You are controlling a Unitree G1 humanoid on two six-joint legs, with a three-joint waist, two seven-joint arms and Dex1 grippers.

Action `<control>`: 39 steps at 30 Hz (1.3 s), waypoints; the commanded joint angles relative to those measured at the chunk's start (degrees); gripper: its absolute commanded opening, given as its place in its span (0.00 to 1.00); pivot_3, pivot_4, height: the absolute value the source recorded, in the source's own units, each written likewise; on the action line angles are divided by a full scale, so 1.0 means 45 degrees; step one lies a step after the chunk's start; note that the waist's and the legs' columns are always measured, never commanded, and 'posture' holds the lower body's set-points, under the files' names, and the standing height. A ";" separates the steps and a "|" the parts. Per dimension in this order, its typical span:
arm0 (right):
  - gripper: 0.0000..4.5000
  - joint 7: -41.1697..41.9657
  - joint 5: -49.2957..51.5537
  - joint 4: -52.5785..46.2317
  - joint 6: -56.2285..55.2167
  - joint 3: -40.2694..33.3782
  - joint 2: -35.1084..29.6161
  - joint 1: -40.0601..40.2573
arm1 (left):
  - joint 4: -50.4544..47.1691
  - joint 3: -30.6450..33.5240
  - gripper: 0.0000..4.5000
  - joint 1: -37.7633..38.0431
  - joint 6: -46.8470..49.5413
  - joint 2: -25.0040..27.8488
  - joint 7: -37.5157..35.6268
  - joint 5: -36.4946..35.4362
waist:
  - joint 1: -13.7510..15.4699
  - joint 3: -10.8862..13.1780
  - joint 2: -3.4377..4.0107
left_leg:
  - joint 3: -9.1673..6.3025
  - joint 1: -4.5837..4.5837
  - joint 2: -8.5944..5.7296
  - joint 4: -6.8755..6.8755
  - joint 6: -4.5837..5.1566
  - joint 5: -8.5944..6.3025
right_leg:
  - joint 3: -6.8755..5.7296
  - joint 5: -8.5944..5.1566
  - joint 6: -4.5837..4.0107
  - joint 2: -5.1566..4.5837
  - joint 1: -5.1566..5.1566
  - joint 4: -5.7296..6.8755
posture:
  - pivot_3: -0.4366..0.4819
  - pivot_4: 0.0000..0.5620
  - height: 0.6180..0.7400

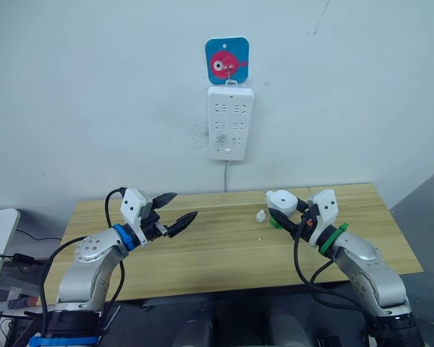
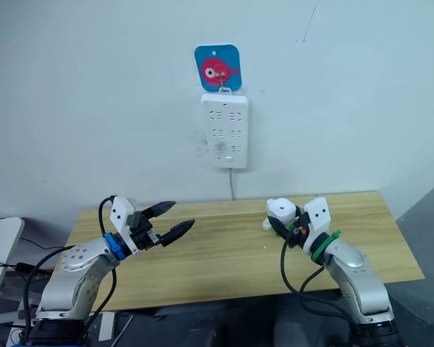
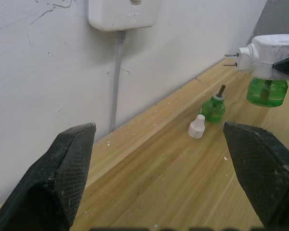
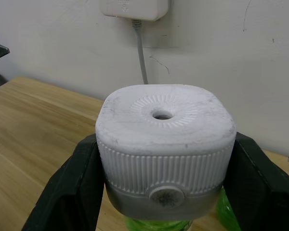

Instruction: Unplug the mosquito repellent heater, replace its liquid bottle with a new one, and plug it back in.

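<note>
Right pincer [image 1: 286,215] grips the heater [image 1: 281,200] above the surface [image 1: 217,246]
Left pincer [image 1: 177,210] gapes wide at left; spare bottle [image 3: 213,107] and cap [image 3: 196,126] stand near the heater.

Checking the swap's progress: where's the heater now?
The heater is off the power strip, clamped in the right gripper above the table's right side.

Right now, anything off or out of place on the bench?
Mild oddities only. A green bottle stands uncapped on the table, wick exposed, with its white cap loose beside it. The heater is unplugged, held in the right gripper with a green bottle under it. Wall near the power strip is scuffed. Nothing spilled.
</note>
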 commanded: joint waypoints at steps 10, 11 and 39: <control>0.66 0.0010 0.0306 -0.0990 0.0092 -0.0211 -0.0002 0.0043 | -0.0329 0.0075 1.00 -0.0137 -0.0017 -0.0009 0.0045 -0.0106 | -0.0002 0.0000 0.0000 | 0.0000 0.0000 0.0000 0.0000 0.0000 0.0000 | 0.0000 0.0000 0.0000 0.0000 0.0000 0.0000 | 0.47 0.23 1.00; 0.66 0.0006 0.0309 -0.0998 0.0101 -0.0212 -0.0001 0.0045 | -0.0343 0.0079 1.00 -0.0129 -0.0008 -0.0012 0.0040 -0.0119 | -0.0002 0.0000 0.0000 | 0.0000 0.0000 0.0000 0.0000 0.0000 0.0000 | 0.0001 0.0000 0.0000 0.0000 0.0000 0.0000 | 0.47 0.23 1.00; 0.66 -0.0821 0.1123 -0.1970 0.1109 -0.0398 0.0570 -0.1503 | 0.3480 -0.0379 1.00 -0.7130 -0.0237 -0.0605 0.0208 0.0423 | 0.0016 0.0021 -0.0017 | -0.0019 -0.0003 -0.0010 0.0012 -0.0001 0.0001 | -0.0021 0.0000 0.0000 0.0000 0.0012 -0.0003 | 0.44 0.29 1.00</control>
